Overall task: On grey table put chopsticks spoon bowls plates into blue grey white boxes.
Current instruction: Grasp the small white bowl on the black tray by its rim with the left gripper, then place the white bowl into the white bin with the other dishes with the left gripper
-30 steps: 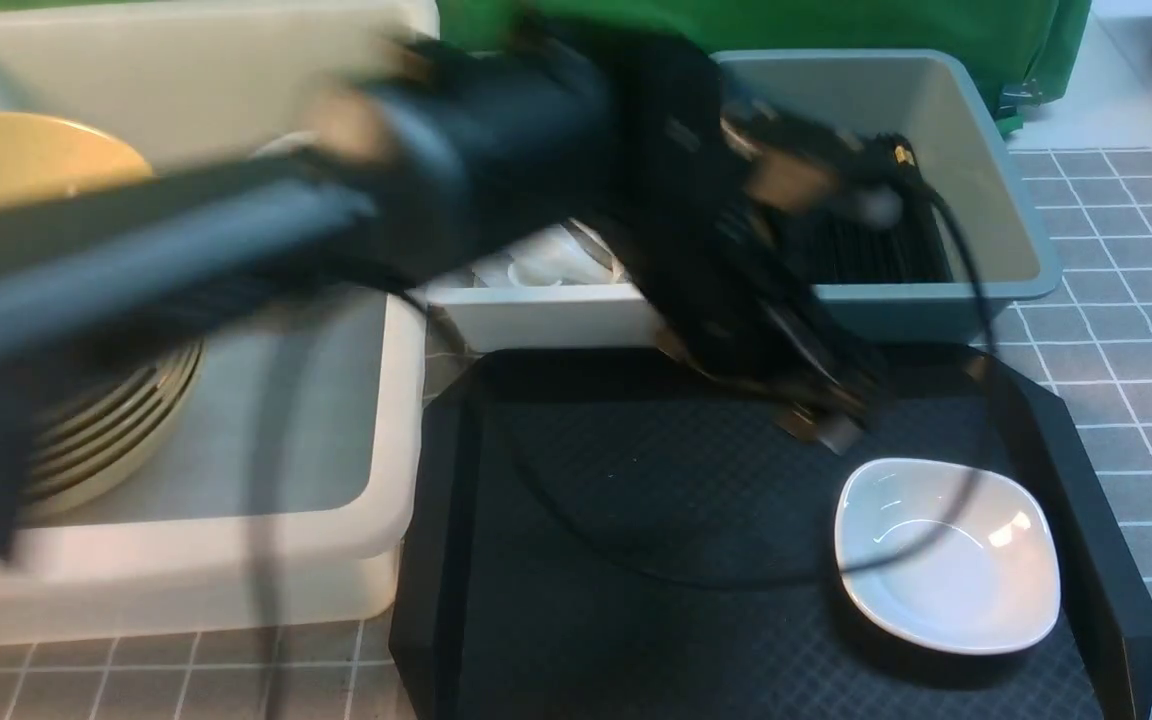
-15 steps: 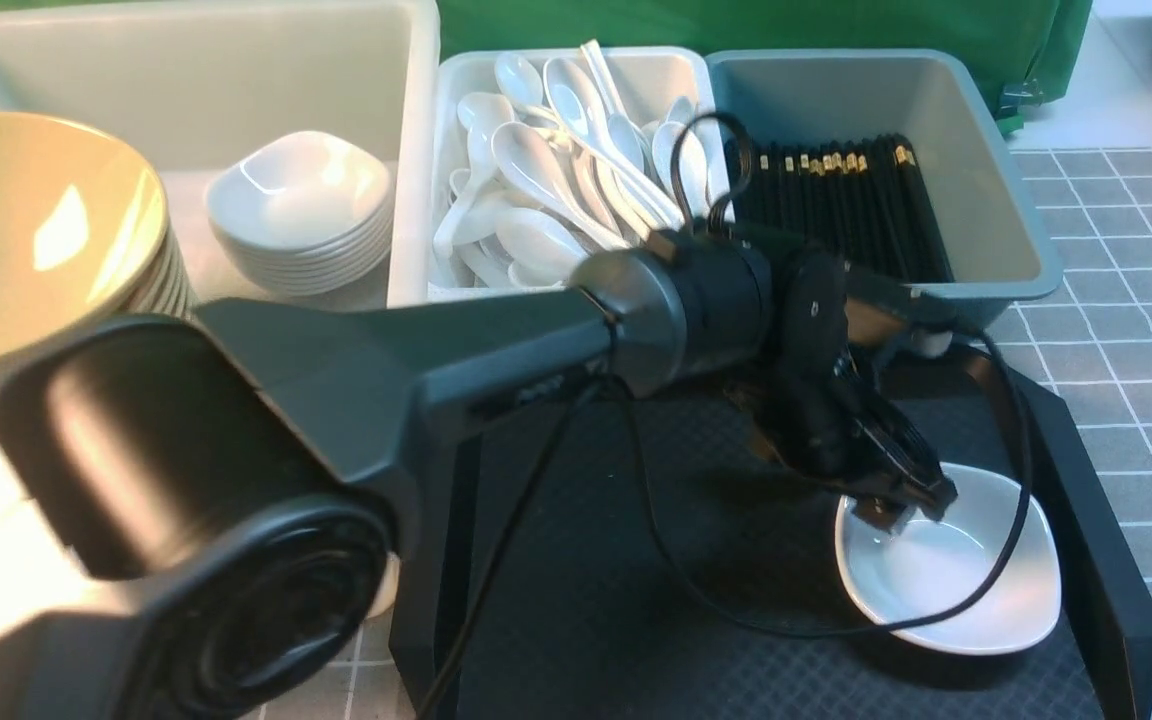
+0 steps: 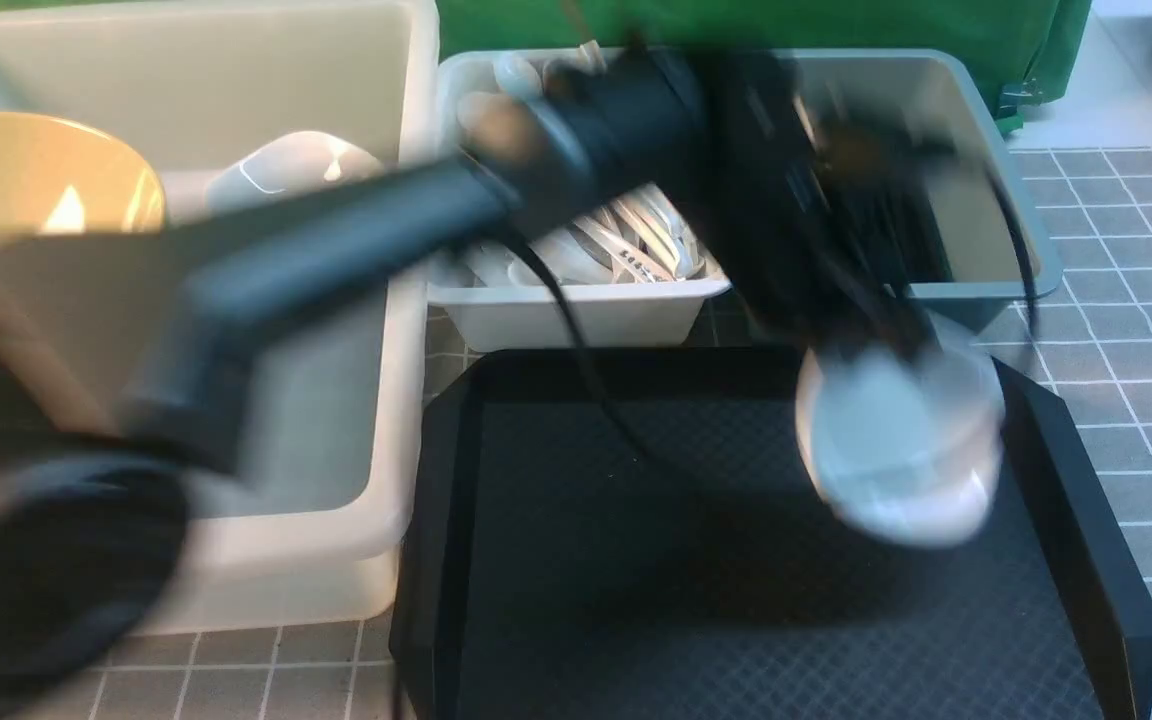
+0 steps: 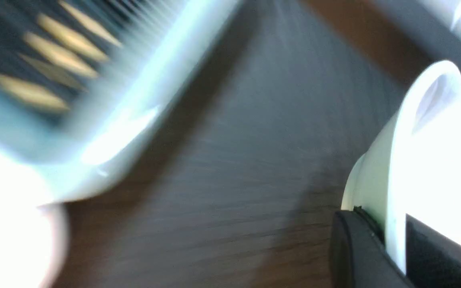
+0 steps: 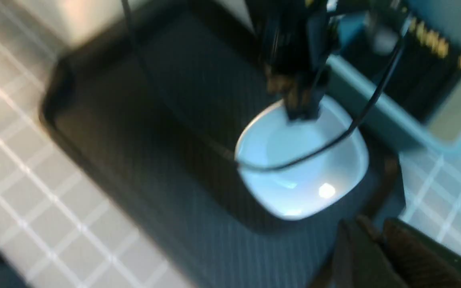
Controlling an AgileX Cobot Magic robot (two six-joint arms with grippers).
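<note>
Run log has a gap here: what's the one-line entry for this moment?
left gripper: shut on white dish rim | white dish: held over black tray | view: motion-blurred

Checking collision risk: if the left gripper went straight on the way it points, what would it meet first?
Probably the floor of the black tray; the white dish pinched in the left gripper would touch it first. Blur leaves depth unclear.

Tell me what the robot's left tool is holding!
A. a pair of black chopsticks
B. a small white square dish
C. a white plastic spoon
B: the left tool is pinched shut on the rim of the small white square dish.
</note>
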